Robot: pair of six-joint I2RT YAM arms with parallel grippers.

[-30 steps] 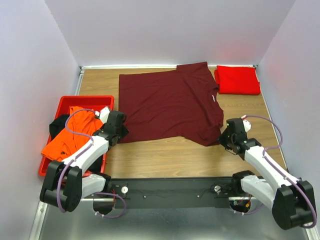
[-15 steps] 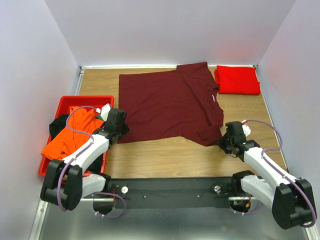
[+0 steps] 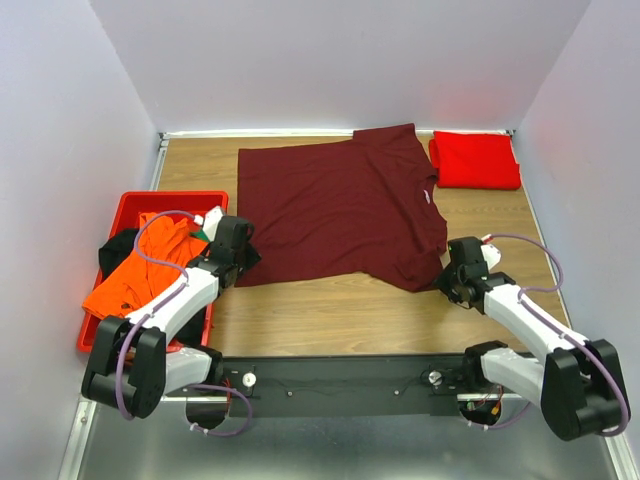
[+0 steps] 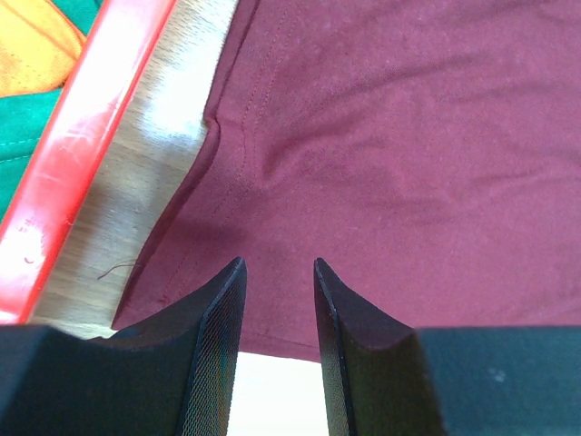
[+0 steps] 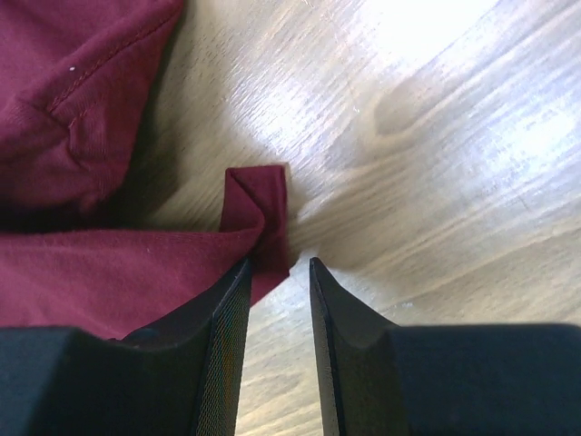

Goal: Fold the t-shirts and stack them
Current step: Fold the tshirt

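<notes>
The dark maroon t-shirt (image 3: 340, 210) lies spread flat on the wooden table. My left gripper (image 3: 240, 256) is low at its near left corner. In the left wrist view, this gripper (image 4: 278, 272) is open, with the shirt's hem (image 4: 272, 338) lying across the gap. My right gripper (image 3: 450, 276) is at the shirt's near right corner. In the right wrist view, this gripper (image 5: 278, 268) is open, with a folded-over maroon corner (image 5: 261, 211) just ahead of the tips. A bright red t-shirt (image 3: 474, 160) lies folded at the back right. An orange t-shirt (image 3: 135, 270) and a black one (image 3: 116, 247) lie in the tray.
The red plastic tray (image 3: 175, 200) stands at the left, its rim (image 4: 77, 173) close beside my left gripper. Walls close the table at the back and on both sides. Bare wood (image 3: 330, 315) lies between the shirt's near hem and the arm bases.
My right gripper has crept a little closer to the maroon shirt's near right corner. The shirts have not moved.
</notes>
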